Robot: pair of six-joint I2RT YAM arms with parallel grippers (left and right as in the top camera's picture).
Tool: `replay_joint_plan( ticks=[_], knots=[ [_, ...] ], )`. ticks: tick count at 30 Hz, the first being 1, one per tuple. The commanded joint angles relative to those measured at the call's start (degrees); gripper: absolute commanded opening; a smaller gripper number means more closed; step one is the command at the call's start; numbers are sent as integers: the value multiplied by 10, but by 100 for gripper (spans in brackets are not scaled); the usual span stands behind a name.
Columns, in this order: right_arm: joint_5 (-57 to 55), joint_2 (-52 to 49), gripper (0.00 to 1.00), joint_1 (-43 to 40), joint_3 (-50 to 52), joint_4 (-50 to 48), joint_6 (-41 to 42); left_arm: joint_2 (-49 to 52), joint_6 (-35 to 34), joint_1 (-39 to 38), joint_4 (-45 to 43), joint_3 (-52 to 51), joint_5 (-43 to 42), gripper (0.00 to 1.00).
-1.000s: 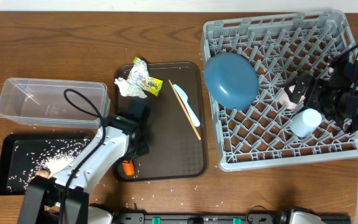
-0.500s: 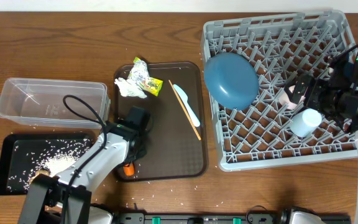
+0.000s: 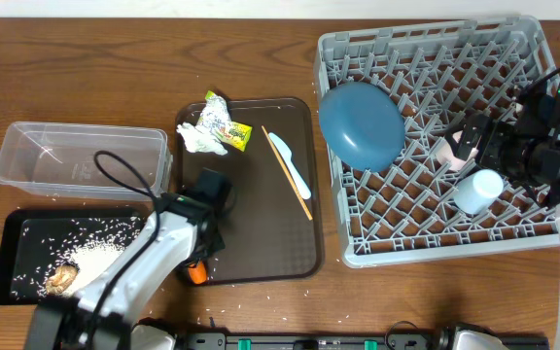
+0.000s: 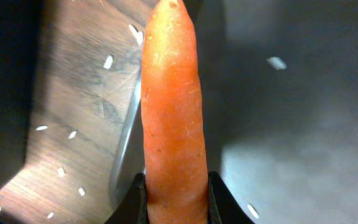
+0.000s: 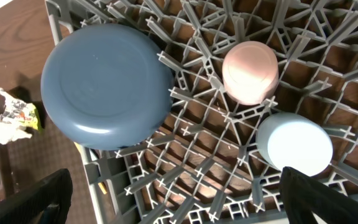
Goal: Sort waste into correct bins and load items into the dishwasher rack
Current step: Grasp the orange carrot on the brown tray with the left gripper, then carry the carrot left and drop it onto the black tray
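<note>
My left gripper is shut on the small orange carrot, a black finger pressing on each side of its thick end. From overhead the carrot is at the near left edge of the brown serving tray, under my left gripper. My right gripper hangs open over the grey dishwasher rack, holding nothing. A round dark-blue dish, a pinkish cup and a light-blue cup sit in the rack.
A yellow-green wrapper and white tissue lie at the tray's far left corner. A white utensil and a thin wooden stick rest on the tray. The clear tub and a black tray with rice and a brown lump are on the left.
My left gripper has moved toward the tray's near edge and closed on the carrot, which shifted slightly nearer. The right arm has not moved.
</note>
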State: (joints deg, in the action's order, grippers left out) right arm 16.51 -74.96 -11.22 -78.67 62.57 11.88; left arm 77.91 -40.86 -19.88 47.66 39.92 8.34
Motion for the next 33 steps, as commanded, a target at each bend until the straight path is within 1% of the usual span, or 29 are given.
replay_joint_plan(
  ticks=[1,3,6,9,11,14,17,20,24,28,29,31,32,33],
  knots=[
    [-2,0,99,8,-3,-2,-8,-64,-3,3,11,31,14,6],
    [-2,0,99,8,-3,-2,-8,-104,-16,5,21,31,30,6],
    [-2,0,99,8,-3,-2,-8,-158,-77,22,57,31,88,6],
    [-2,0,99,8,-3,-2,-8,-190,-138,61,94,31,145,6],
    [-2,0,99,8,-3,-3,-8,-199,-157,100,103,30,164,6],
    [-2,0,99,8,-3,-7,-8,-193,-161,168,94,25,165,6],
    [-2,0,99,8,-3,-7,-8,-174,-188,231,80,22,165,6],
    [-2,0,99,8,-3,-6,-8,-145,-202,289,48,22,164,7],
    [-2,0,99,8,-3,-2,-8,-98,-210,344,-1,22,135,6],
    [-2,0,99,8,-3,0,-8,-57,-210,371,-42,22,104,6],
    [-2,0,99,8,-3,0,-8,-47,-210,375,-48,22,102,7],
    [-2,0,99,8,-3,3,-8,-36,-210,378,-52,22,103,16],
    [-2,0,99,8,-3,3,-8,-34,-209,379,-55,22,103,17],
    [-2,0,99,8,-3,5,-8,-33,-203,379,-58,22,104,27]
  ],
)
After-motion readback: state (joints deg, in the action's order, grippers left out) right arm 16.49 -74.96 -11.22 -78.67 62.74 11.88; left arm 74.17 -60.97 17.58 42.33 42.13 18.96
